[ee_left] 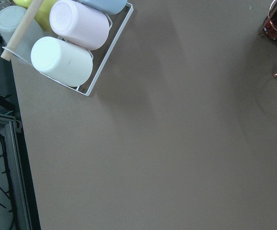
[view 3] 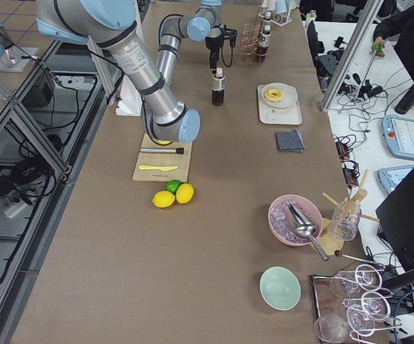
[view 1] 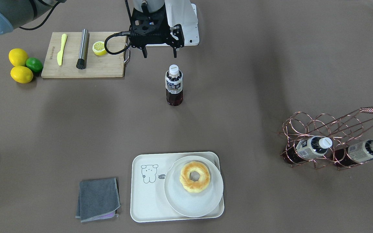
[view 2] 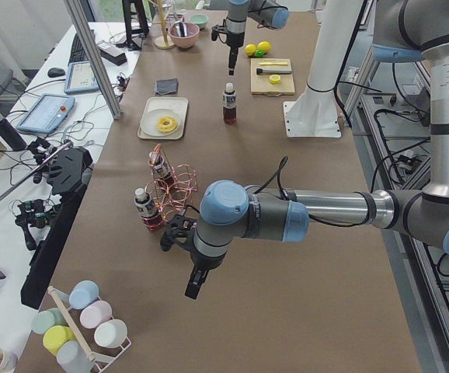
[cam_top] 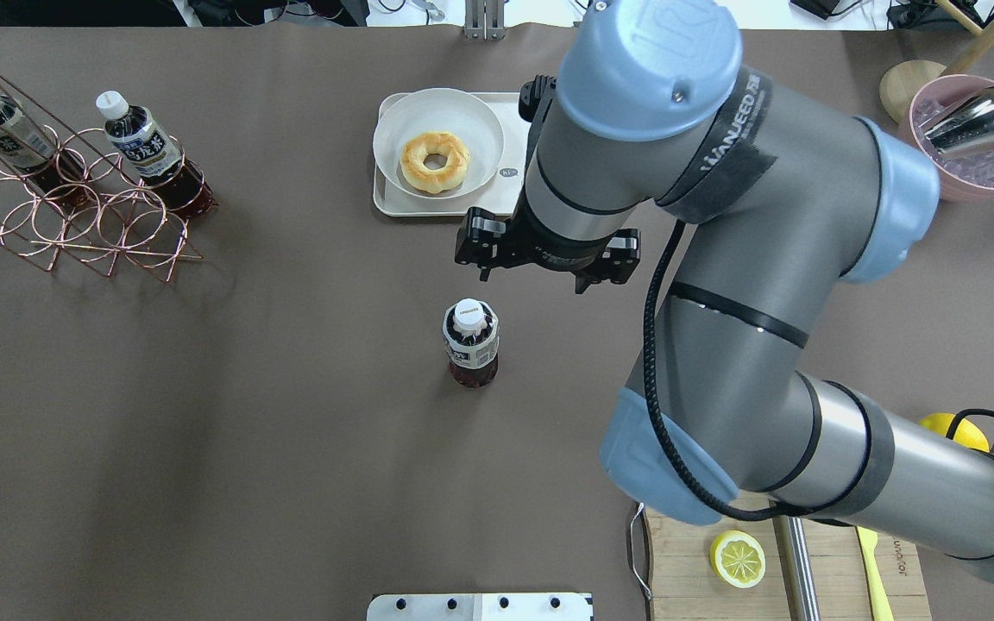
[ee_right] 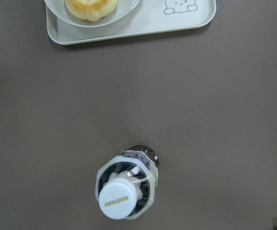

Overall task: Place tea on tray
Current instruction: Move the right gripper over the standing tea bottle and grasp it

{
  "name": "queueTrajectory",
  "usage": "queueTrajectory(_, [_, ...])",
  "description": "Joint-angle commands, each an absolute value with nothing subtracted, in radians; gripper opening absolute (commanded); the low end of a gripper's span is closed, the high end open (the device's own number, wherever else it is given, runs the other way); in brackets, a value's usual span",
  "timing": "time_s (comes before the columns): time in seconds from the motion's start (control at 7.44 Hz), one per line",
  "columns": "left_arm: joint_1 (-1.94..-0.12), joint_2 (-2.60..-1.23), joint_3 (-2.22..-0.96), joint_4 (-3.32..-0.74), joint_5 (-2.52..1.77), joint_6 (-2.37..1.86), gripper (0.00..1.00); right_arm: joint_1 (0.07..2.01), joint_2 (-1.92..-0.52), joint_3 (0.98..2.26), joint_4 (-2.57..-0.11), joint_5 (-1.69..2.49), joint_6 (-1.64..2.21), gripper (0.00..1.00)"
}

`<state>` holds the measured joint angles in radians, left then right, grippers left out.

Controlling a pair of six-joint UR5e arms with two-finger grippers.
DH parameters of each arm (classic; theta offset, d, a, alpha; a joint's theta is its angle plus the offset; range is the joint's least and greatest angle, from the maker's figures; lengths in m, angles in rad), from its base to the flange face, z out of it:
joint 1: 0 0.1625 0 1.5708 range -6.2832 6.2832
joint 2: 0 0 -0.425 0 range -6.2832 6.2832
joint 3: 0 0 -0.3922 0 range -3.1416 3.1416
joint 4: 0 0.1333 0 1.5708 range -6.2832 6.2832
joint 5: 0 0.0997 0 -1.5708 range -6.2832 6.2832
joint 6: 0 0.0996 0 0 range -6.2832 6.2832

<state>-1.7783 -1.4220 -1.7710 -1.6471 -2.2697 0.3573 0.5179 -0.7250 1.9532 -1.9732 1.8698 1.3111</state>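
A tea bottle (view 1: 174, 85) with a white cap stands upright on the brown table, also seen in the overhead view (cam_top: 471, 345) and the right wrist view (ee_right: 126, 189). My right gripper (view 1: 160, 58) is open and empty, raised above the table close to this bottle and not touching it; it also shows in the overhead view (cam_top: 534, 278). The cream tray (view 1: 144, 194) with the bear drawing holds a round plate (view 1: 202, 202) with a doughnut (view 1: 195, 177). My left gripper (view 2: 193, 287) shows only in the exterior left view, and it is open.
Two more tea bottles lie in a copper wire rack (view 1: 335, 142). A cutting board (view 1: 83, 69) holds a yellow knife, a metal rod and a lemon half. Lemons and a lime (view 1: 35, 65) sit beside it. A grey cloth (view 1: 98, 199) lies by the tray. Cups in a wire rack (ee_left: 62, 38).
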Motion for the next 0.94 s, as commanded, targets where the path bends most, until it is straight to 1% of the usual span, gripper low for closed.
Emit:
queueTrajectory(0.0, [-1.781, -1.411, -1.769, -1.654, -2.275, 0.357, 0.98, 0.465, -0.715, 1.889, -1.895, 1.816, 1.328, 1.0])
queueTrajectory(0.4, [-1.781, -1.413, -1.767, -1.655, -2.275, 0.357, 0.98, 0.463, -0.689, 1.833, -1.873, 1.802, 1.318, 1.0])
queueTrajectory(0.81, [-1.779, -1.416, -1.769, -1.657, -2.273, 0.356, 0.98, 0.465, -0.689, 1.818, -1.876, 1.779, 1.313, 0.98])
